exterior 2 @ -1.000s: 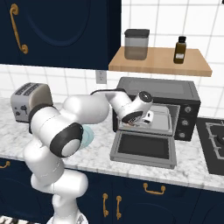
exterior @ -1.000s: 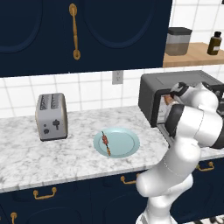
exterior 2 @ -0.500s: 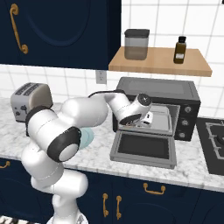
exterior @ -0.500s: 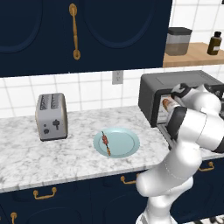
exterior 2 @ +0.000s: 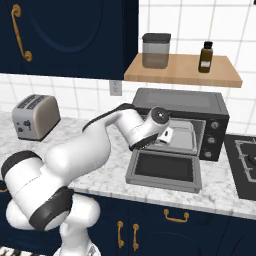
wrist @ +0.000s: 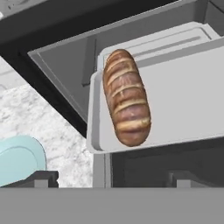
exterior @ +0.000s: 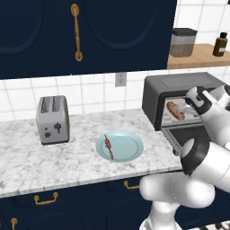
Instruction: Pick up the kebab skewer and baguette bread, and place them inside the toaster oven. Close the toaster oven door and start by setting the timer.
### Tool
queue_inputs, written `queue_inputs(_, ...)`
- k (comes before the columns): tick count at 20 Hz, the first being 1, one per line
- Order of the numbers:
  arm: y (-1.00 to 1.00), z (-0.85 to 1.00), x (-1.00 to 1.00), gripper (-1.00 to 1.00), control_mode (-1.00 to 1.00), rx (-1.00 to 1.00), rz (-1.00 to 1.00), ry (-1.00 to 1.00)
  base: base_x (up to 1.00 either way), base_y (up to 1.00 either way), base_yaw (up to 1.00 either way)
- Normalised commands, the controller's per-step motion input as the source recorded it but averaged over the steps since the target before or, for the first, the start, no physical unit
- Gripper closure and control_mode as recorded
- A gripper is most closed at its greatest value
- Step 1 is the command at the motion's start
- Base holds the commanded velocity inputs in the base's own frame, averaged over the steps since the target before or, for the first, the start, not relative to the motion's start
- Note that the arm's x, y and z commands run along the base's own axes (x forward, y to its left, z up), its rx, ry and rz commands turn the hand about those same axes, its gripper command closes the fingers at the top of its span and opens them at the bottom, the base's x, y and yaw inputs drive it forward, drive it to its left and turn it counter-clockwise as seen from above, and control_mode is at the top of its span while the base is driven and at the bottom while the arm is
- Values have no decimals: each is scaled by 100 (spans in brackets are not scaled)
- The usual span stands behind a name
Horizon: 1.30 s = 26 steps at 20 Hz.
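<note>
Scene: a white robot arm reaches across a marble desk (exterior: 67, 157) toward the toaster oven (exterior 2: 180, 107) in a dark-blue kitchen.
Toaster oven door: the toaster oven door (exterior 2: 165, 171) hangs fully open, folded down flat in front of the oven mouth, glass window facing up.
Baguette bread: the baguette bread (wrist: 126, 97) lies on a pale grey tray (wrist: 183, 96) inside the oven, near the tray's left end in the hand view, its scored crust up; in the left base view the loaf (exterior: 175, 111) shows through the oven opening.
End effector: the end effector (exterior 2: 166, 134) sits at the oven mouth just above the open door, its jaws spread wide with nothing between them; the bread lies free on the tray, apart from the fingers (wrist: 43, 177).
Kebab skewer: the kebab skewer (exterior: 108, 146) rests on a round light-blue plate (exterior: 130, 148) on the desk, well left of the oven, lying across the plate's left half.
Plate in hand view: an edge of the same plate shows at the lower left, on the marble.
Toaster: a silver two-slot toaster (exterior: 53, 119) stands upright on the desk, left of the plate and apart from it.
Shelf: a wooden shelf (exterior 2: 182, 70) above the oven carries a grey lidded canister (exterior 2: 156, 50) and a dark brown bottle (exterior 2: 205, 56), set apart from each other.
Stovetop: a dark hob (exterior 2: 244, 165) lies on the desk right of the oven.
</note>
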Motion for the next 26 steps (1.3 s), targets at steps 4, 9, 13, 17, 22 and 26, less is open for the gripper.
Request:
queue_inputs(4, 83, 7, -100, -100, -100, 0, -25, 4, 0, 0, 0)
queue_inputs(9, 100, 8, -69, -100, -100, -3, -9, 6, 0, 0, 0)
queue_inputs(13, 100, 0, -20, -100, -100, -4, 0, 7, 0, 0, 0)
queue_inputs(17, 100, 0, -1, -100, -100, 0, 5, 3, 0, 0, 0)
queue_inputs(22, 100, 0, 0, -100, -100, 0, 11, 4, 0, 0, 0)
queue_inputs(26, 100, 0, 12, -100, -100, -2, 13, 2, 0, 0, 0)
